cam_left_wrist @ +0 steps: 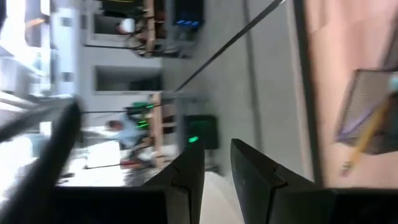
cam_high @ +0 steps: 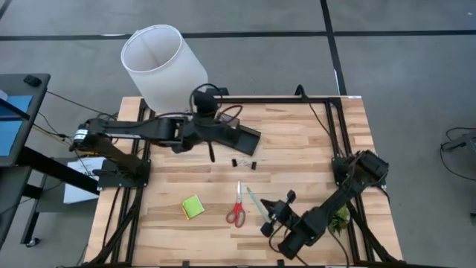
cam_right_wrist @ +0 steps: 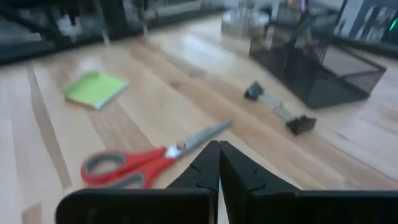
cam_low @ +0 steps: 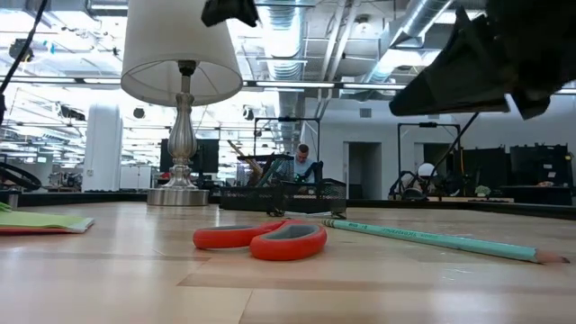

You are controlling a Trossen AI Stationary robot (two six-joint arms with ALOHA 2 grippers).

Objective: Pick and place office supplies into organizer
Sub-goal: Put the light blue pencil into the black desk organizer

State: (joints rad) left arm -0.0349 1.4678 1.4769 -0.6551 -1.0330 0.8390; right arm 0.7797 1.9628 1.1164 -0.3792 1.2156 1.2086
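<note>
**Right gripper low by the pencil; left arm at the organizer**

Nearest me, my right gripper [cam_high: 269,220] sits at the near edge with fingers pressed together, empty, just right of the teal pencil [cam_high: 255,200]. Red-handled scissors [cam_high: 237,209] lie left of the pencil, the lime-green sticky-note pad [cam_high: 193,206] further left. Mid-table: two black clips [cam_high: 243,163]. Far side: left gripper [cam_left_wrist: 216,163], fingers slightly apart, empty, beside the black mesh organizer [cam_high: 244,138] holding pens. The lamp [cam_high: 162,65] stands behind.

Scissors [cam_high: 236,208] lie between sticky-note pad [cam_high: 193,206] and pencil [cam_high: 256,202], organizer [cam_high: 236,137] behind.
</note>
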